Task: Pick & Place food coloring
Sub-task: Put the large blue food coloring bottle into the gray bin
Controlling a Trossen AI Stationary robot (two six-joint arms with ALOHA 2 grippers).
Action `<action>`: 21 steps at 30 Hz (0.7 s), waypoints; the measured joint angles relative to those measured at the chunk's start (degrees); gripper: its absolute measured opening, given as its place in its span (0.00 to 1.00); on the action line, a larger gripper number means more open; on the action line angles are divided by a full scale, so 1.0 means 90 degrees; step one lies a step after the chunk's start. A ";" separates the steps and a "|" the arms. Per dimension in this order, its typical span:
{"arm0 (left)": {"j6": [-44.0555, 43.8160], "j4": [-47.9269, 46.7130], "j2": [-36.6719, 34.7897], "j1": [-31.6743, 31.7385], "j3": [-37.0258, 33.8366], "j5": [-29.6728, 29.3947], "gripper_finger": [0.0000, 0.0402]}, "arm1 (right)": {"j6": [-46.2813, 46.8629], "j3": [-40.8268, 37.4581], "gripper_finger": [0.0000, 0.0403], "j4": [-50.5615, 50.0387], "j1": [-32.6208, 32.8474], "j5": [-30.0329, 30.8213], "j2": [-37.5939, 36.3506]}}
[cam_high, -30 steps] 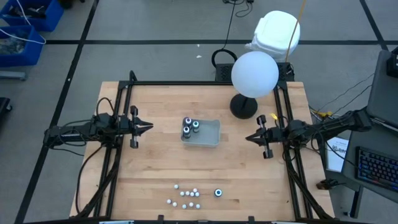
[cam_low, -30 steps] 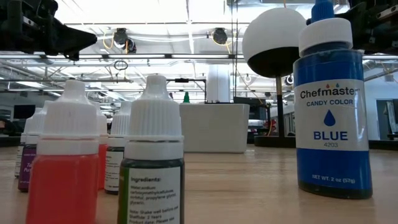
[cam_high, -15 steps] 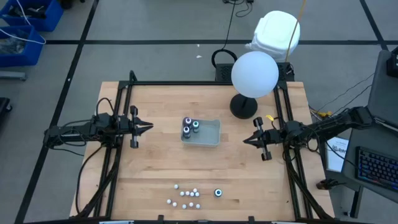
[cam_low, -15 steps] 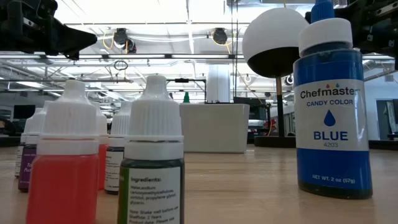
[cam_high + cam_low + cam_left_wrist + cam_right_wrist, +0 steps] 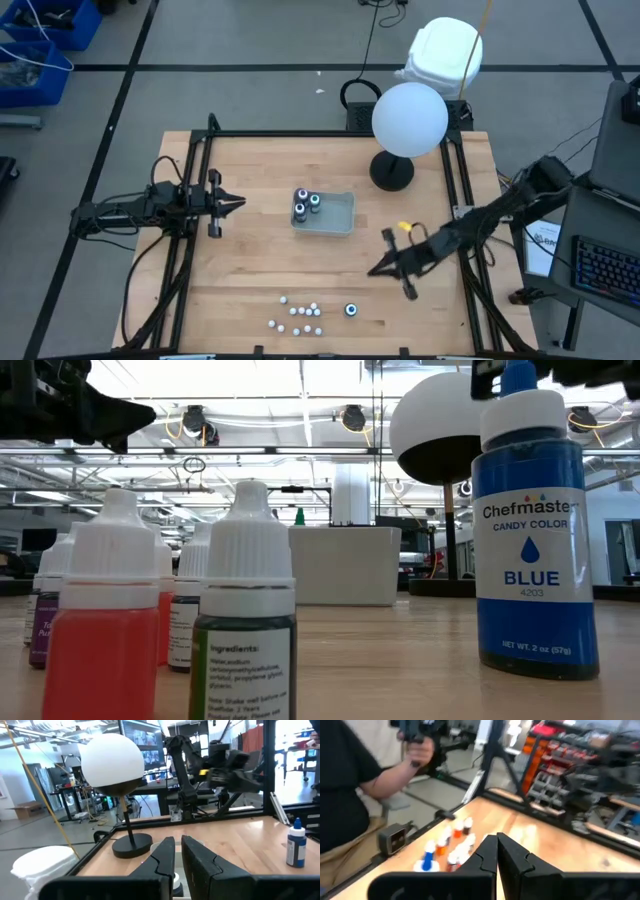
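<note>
labels first: the tall blue bottle (image 5: 533,530) nearest the low camera reads "chefmaster candy color blue", with "4203" and "net wt. 2 oz (57g)" beneath. beside it a small green dropper bottle (image 5: 247,610) carries an "ingredients:" panel; the finer print is too small to read. a red-orange dropper bottle (image 5: 99,615) stands next to it, with more small white-capped droppers behind.

seen from above, the small droppers (image 5: 300,316) form a loose cluster of white dots near the table's front edge, and the single blue bottle stands just to their right (image 5: 351,310). three dark round bottles (image 5: 305,204) stand together in the left end of the shallow grey tray (image 5: 341,215) at mid-table.

the right gripper (image 5: 377,268) is extended out over the table, between the tray and the front cluster, touching nothing; its jaws are pressed together with no object between them. the left gripper (image 5: 240,205) waits at the left of the table, level with the tray; its fingers (image 5: 199,860) stand nearly together with a narrow gap, holding nothing.

a white globe lamp (image 5: 409,118) on a dark base stands at the back right. a person's hand (image 5: 416,751) and dark sleeve show beyond the table's edge in the right wrist view.
</note>
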 joint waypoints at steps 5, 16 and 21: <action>0.0066 -0.0005 0.0000 0.0000 0.0000 -0.0002 0.10 | 0.0206 0.0573 0.01 -0.0185 0.0605 0.0512 0.0572; -0.0289 -0.0004 0.0001 0.0000 0.0000 -0.0012 0.10 | 0.0297 0.1132 0.35 -0.0165 0.1066 0.1284 0.1213; -0.0304 -0.0007 -0.0001 0.0000 0.0000 -0.0012 0.10 | 0.0669 0.1365 0.51 -0.0227 0.0874 0.1194 0.1568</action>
